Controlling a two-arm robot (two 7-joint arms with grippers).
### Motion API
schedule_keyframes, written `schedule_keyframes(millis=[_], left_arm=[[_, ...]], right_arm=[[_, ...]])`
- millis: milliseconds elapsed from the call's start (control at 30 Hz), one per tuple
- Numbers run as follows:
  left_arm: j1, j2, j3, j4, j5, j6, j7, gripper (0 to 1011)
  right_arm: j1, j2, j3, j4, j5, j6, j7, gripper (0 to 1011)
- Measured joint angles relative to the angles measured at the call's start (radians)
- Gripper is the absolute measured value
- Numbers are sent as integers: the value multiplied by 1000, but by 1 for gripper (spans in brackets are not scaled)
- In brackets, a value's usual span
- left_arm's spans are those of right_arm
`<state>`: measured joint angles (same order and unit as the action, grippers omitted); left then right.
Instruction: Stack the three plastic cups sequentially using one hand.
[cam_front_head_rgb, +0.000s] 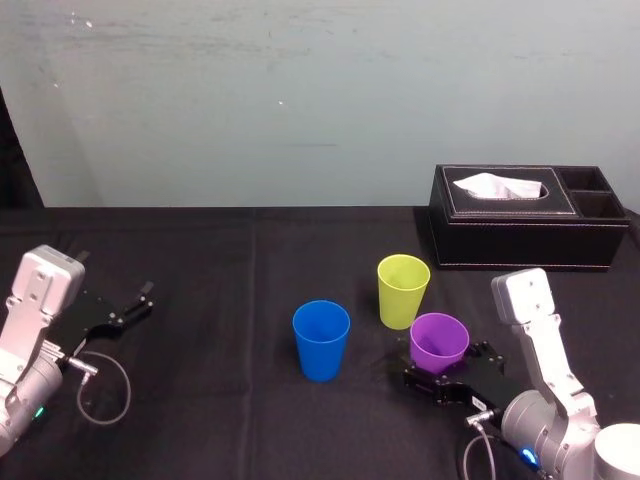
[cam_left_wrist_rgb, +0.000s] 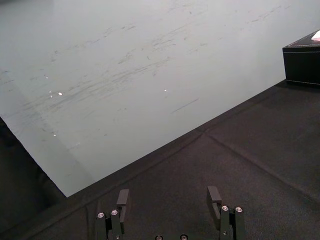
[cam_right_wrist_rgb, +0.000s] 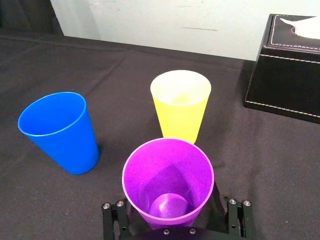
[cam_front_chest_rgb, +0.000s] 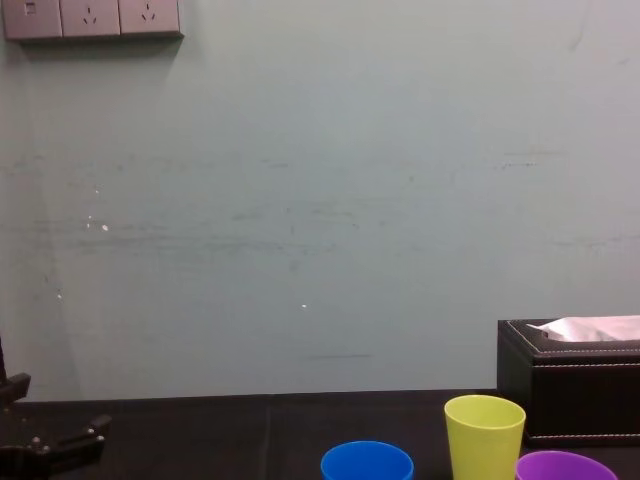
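The purple cup (cam_right_wrist_rgb: 168, 185) stood upright on the black cloth (cam_right_wrist_rgb: 50, 200), right in front of the wrist cam. The right gripper (cam_right_wrist_rgb: 172, 212) was spread wide either side of its lower body, w/ a gap on both sides, so not yet pinching. The yellow-green cup (cam_right_wrist_rgb: 180, 105) sat just beyond it, very near; touching or not, couldn't tell. The blue cup (cam_right_wrist_rgb: 57, 132) was further to the robot's left, apart from both. The tissue box (cam_right_wrist_rgb: 290, 65) was at the back right, well out of the way. The left gripper (cam_left_wrist_rgb: 169, 200) was also spread and holding nothing, parked over bare cloth at the far left.

Step in hand, prob.: take hold of the purple cup.

To do it well:
- Centre the cup btwn the jaws before closing, else one side would shove it into the yellow-green one.
- Close gently. Thin plastic likely flexes, and a tapered wall can squirt upward if squeezed hard.
- The low grip looked OK, since it left the rim free and would let the base drop into the next cup.
- Lift straight up till the base clears the neighbour's rim, then move across.
- Keep the cup vertical, line it up over the mouth and lower it in before letting go.
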<state>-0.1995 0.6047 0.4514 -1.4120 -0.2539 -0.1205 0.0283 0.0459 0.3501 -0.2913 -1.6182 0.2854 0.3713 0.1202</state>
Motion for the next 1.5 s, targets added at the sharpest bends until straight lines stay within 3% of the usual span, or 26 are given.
schedule_keyframes(millis=[400, 733, 1067, 1300, 1500], left_arm=[[0, 0, 0, 0, 0, 0, 0, 1000], [0, 0, 0, 0, 0, 0, 0, 1000], [0, 0, 0, 0, 0, 0, 0, 1000], [0, 0, 0, 0, 0, 0, 0, 1000], [0, 0, 0, 0, 0, 0, 0, 1000]], right_arm=[[-1, 1, -1, -2, 1, 0, 0, 731], [-2, 2, -1, -4, 0, -3, 0, 706], [-14, 15, 10, -80, -51, -17, 14, 706], [16, 18, 26, -141, -61, 52, 36, 706], [108, 0, 30, -147, -58, 164, 67, 706]])
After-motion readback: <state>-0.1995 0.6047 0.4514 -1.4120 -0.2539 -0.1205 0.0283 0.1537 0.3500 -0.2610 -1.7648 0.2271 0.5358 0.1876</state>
